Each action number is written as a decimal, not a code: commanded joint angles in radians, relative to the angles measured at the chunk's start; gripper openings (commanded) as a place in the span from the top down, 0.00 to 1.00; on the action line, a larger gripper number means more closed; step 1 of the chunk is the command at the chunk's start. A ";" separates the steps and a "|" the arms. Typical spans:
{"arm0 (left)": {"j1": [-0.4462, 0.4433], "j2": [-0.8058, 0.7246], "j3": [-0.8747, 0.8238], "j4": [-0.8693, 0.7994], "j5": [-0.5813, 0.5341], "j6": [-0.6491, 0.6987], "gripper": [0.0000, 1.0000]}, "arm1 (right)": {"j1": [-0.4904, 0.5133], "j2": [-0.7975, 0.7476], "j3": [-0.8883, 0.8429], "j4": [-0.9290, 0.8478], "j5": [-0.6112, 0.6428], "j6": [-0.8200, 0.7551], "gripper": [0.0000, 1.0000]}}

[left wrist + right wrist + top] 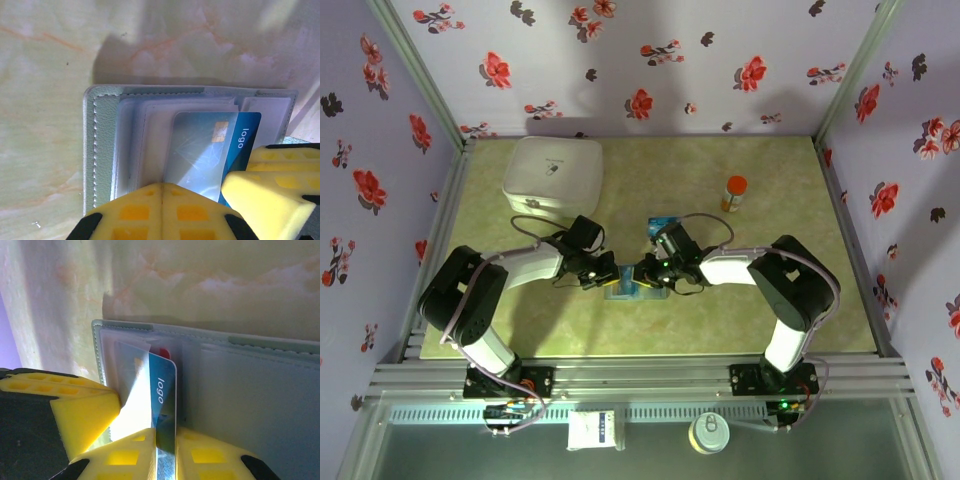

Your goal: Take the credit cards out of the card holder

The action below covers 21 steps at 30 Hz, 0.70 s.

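The card holder (625, 289) is lying open on the table (770, 305), midway between the two arms. The left gripper (162, 199), fingers closed together, is at the holder's clear pockets, while the right gripper (165, 442) is pinching the end of a blue card (163, 390) that is sticking partly out of the holder
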<state>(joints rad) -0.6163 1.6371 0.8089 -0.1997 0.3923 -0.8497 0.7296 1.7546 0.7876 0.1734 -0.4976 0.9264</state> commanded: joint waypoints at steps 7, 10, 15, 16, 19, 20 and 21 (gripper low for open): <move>-0.005 0.007 0.010 -0.061 -0.033 0.022 1.00 | -0.027 -0.040 -0.039 0.003 0.001 -0.003 0.88; -0.005 0.004 0.011 -0.064 -0.034 0.023 1.00 | -0.036 -0.069 -0.052 -0.019 0.005 -0.013 0.88; -0.005 0.004 0.013 -0.066 -0.034 0.024 1.00 | -0.051 -0.120 -0.060 -0.090 0.024 -0.049 0.88; -0.005 0.004 0.013 -0.064 -0.034 0.022 1.00 | -0.054 -0.131 -0.060 -0.105 0.027 -0.058 0.88; -0.005 0.000 0.015 -0.064 -0.033 0.020 1.00 | -0.061 -0.162 -0.050 -0.155 0.035 -0.086 0.89; -0.005 -0.002 0.017 -0.064 -0.032 0.020 1.00 | -0.062 -0.173 -0.045 -0.173 0.039 -0.097 0.90; -0.005 -0.004 0.020 -0.064 -0.030 0.020 1.00 | -0.064 -0.182 -0.039 -0.186 0.043 -0.105 0.90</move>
<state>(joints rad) -0.6163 1.6371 0.8112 -0.2058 0.3920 -0.8497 0.6739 1.6112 0.7425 0.0715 -0.4854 0.8730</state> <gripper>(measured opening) 0.048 0.099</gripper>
